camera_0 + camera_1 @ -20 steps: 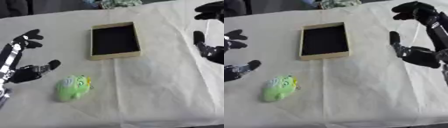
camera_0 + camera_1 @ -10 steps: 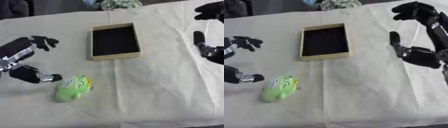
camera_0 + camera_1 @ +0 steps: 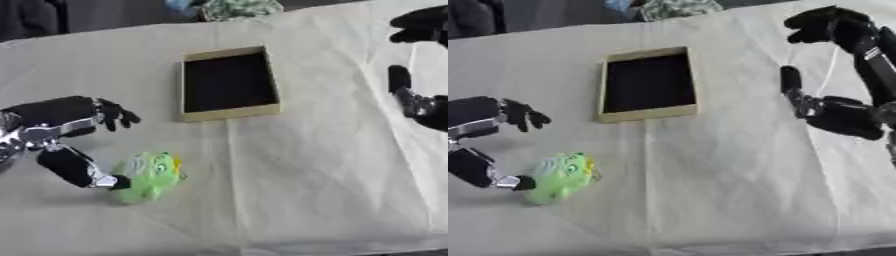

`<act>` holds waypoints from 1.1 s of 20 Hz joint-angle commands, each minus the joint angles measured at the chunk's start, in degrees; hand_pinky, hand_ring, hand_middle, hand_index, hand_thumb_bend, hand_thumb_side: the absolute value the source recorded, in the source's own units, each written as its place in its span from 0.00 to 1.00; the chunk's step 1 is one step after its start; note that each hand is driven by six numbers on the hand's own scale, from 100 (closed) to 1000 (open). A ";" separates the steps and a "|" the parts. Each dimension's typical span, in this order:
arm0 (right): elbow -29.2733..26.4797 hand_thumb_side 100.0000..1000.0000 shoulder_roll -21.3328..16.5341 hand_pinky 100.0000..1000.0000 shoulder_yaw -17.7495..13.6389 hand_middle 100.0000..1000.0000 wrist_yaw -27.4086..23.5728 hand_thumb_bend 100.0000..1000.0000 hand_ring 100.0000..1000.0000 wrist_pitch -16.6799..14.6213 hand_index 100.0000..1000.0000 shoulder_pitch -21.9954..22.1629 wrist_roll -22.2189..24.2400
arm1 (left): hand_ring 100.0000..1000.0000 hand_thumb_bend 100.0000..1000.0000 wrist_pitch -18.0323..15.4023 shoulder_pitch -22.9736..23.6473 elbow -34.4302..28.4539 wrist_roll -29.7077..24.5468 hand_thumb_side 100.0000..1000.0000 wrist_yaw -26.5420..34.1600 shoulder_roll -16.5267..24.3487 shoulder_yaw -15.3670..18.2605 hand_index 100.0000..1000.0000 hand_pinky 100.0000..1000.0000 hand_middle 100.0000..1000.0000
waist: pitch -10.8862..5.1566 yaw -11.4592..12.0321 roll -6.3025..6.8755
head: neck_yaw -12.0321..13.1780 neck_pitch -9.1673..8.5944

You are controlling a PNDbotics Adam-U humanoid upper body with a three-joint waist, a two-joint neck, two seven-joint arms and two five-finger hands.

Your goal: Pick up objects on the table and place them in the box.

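A green soft toy (image 3: 147, 177) with a yellow spot lies on the cream cloth at the lower left. My left hand (image 3: 61, 127) hovers just left of it, open, with the thumb tip held above the toy's left side and the fingers arched above it. The box (image 3: 227, 83), a shallow tan frame with a black inside, lies empty up the middle of the table. My right hand (image 3: 833, 107) is raised at the right edge, open and holding nothing, well away from both.
A green patterned bundle (image 3: 236, 7) sits at the table's far edge, behind the box. The cloth (image 3: 315, 165) stretches bare between the toy and my right hand, down to the front edge.
My left hand has swung in from the left edge toward the toy, its thumb now above the toy's side. The right hand and the box have stayed put.
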 commanded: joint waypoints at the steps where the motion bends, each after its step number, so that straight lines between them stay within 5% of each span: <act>1: -0.41 0.02 -1.43 0.77 -0.09 0.76 -0.18 0.00 0.72 -0.15 0.82 -0.67 0.35 | 0.71 0.55 0.50 -1.49 -0.78 -2.40 0.44 0.90 2.18 -1.41 0.92 0.76 0.74 | -0.85 -0.14 -0.09 | 0.37 0.30; 12: -0.38 0.02 -1.33 0.77 0.13 0.76 -0.36 0.00 0.72 -0.20 0.82 -0.75 0.61 | 0.70 0.50 0.64 -5.38 2.00 -8.04 0.42 2.51 0.67 -7.35 0.92 0.76 0.73 | -1.02 -0.61 0.07 | 0.69 0.30; 22: -0.38 0.03 -1.24 0.77 0.16 0.76 -0.42 0.00 0.72 -0.20 0.82 -0.70 0.65 | 0.69 0.44 -0.41 -7.33 6.33 -8.01 0.43 -0.67 -1.96 -9.06 0.91 0.75 0.72 | -1.09 -0.89 0.28 | 0.80 0.30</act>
